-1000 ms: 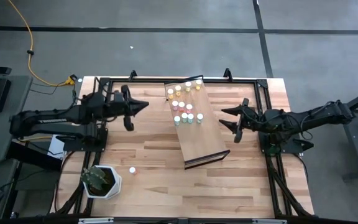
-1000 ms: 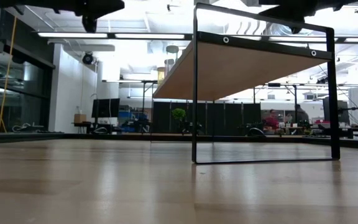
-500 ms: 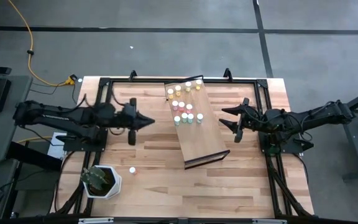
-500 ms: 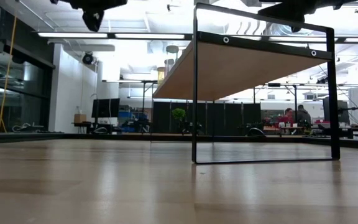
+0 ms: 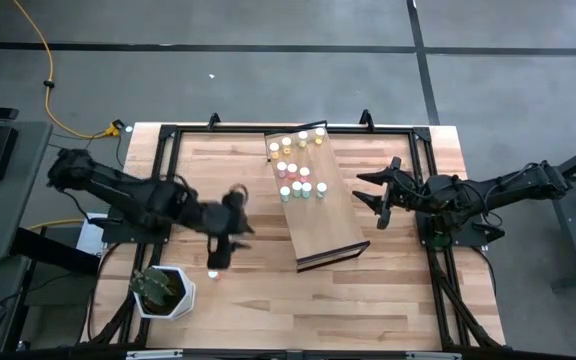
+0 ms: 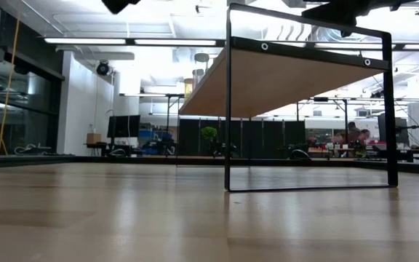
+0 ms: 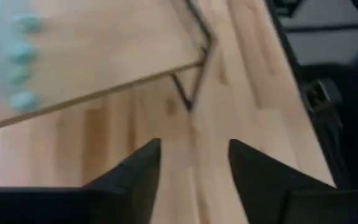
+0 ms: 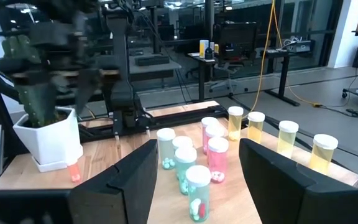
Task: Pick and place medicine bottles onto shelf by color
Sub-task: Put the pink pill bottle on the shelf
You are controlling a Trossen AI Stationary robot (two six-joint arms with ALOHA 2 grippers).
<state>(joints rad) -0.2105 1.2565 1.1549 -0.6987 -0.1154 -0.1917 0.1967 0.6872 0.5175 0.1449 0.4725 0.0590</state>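
Observation:
The shelf (image 5: 318, 200) is a tilted light-wood board in a dark frame, standing mid-table. Several medicine bottles (image 5: 296, 165) with white caps stand on its far half: yellow, pink and teal (image 8: 191, 180). One pink bottle (image 5: 213, 272) lies on the table next to the plant pot; it also shows in the right wrist view (image 8: 73, 172). My left gripper (image 5: 218, 258) hovers just far of that bottle, open and empty (image 7: 194, 165). My right gripper (image 5: 373, 192) waits open to the right of the shelf, pointing at the bottles (image 8: 194, 168).
A white pot with a cactus-like plant (image 5: 163, 290) stands at the near left, close to the loose bottle. A dark metal frame (image 5: 168, 135) runs around the table. The shelf's near corner (image 7: 194, 56) lies ahead of my left gripper.
My left gripper has swung from the far left of the table toward the near edge and somewhat to the right, ending over the loose bottle by the pot. It has turned from pointing at the shelf to pointing steeply down and to the right. The right arm has kept still.

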